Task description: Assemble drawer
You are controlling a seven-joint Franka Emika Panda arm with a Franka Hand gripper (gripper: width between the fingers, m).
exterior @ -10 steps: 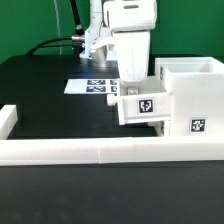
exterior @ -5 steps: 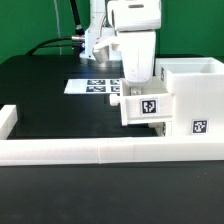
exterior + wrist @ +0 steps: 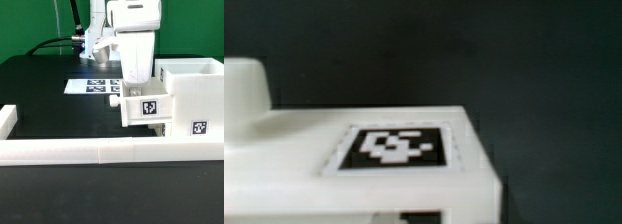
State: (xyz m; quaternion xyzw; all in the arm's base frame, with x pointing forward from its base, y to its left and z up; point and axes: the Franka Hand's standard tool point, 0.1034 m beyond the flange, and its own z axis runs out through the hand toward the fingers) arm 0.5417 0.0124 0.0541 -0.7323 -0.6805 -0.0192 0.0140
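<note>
**Drawer at rail corner, arm directly above the tray**

The drawer (image 3: 180, 100) stands on the black table (image 3: 50, 90) at the exterior view's right, its tall housing (image 3: 196, 95) backed against the long white rail (image 3: 90, 150) that runs across the front. A smaller tray (image 3: 145, 106) projects from the housing toward the exterior view's left, a small knob (image 3: 115, 100) on its outer face.

The arm (image 3: 133, 30) comes down from above and covers the tray's top; its fingers (image 3: 138, 82) are hidden behind the wrist body, so whether they are released or clenched cannot be told. The wrist view shows only a white top surface with a tag (image 3: 393, 147) and a rounded white post (image 3: 242, 95) beside it, dark table behind.

The marker board (image 3: 88, 86) lies flat behind the arm, apart from the drawer. A black cable (image 3: 55, 44) runs along the table's far edge.

Markings: black-and-white square tags on the tray front (image 3: 147, 106) and the housing's lower front (image 3: 198, 126). No readable writing or brand.
</note>
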